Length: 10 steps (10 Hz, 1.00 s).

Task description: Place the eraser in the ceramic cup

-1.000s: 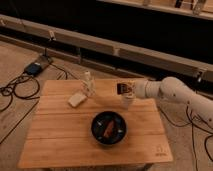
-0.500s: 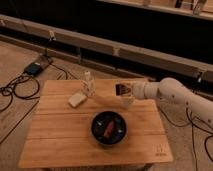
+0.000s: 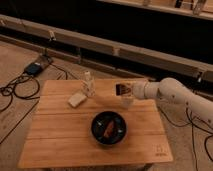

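My gripper [image 3: 121, 90] reaches in from the right on a white arm and hovers over the table's back right part. It is shut on a small dark rectangular piece, the eraser [image 3: 120, 90]. Just below and slightly right of it stands the ceramic cup [image 3: 128, 102], small, off-white and upright on the wood. The eraser is above the cup's rim, not inside it.
A slim clear bottle [image 3: 88, 83] stands at the back centre of the wooden table [image 3: 60, 135], with a pale block [image 3: 76, 99] lying to its left. A wide black bowl [image 3: 109, 128] holding small items sits in front of the cup. Cables lie on the floor at left.
The gripper stays shut above the cup and has barely shifted. Nothing on the table has moved.
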Each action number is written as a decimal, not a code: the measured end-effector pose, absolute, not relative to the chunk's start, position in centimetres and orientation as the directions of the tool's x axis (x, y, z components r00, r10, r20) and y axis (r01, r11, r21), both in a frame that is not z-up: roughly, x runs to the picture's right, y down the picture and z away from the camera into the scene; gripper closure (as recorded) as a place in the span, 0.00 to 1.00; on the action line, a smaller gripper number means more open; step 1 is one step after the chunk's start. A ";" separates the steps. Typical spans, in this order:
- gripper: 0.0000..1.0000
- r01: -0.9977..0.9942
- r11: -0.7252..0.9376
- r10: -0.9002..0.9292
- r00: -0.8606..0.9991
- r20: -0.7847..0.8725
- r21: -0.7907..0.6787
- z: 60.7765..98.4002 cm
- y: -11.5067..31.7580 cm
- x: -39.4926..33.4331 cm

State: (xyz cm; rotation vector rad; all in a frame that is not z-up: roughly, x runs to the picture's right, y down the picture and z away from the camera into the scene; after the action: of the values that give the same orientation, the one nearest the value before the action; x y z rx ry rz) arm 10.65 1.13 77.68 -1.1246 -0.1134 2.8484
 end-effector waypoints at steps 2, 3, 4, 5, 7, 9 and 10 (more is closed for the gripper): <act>1.00 -0.006 -0.998 0.050 -0.735 -0.676 -0.068 77.3 1.0 11.2; 1.00 0.022 -0.999 0.015 -0.736 -0.677 -0.046 77.0 0.9 11.4; 1.00 0.049 -0.998 -0.019 -0.732 -0.681 -0.025 76.7 0.9 11.4; 1.00 0.068 -0.998 -0.043 -0.728 -0.685 -0.010 76.5 0.9 11.5; 1.00 0.115 -0.993 -0.103 -0.711 -0.696 0.029 76.2 1.0 11.4; 1.00 0.153 -0.987 -0.146 -0.697 -0.702 0.053 76.3 0.9 11.6; 1.00 0.177 -0.982 -0.171 -0.688 -0.705 0.064 76.5 0.8 11.8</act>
State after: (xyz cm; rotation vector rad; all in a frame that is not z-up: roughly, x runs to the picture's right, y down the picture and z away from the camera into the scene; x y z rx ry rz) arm 11.83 0.81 76.51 -1.2828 -0.0149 3.0743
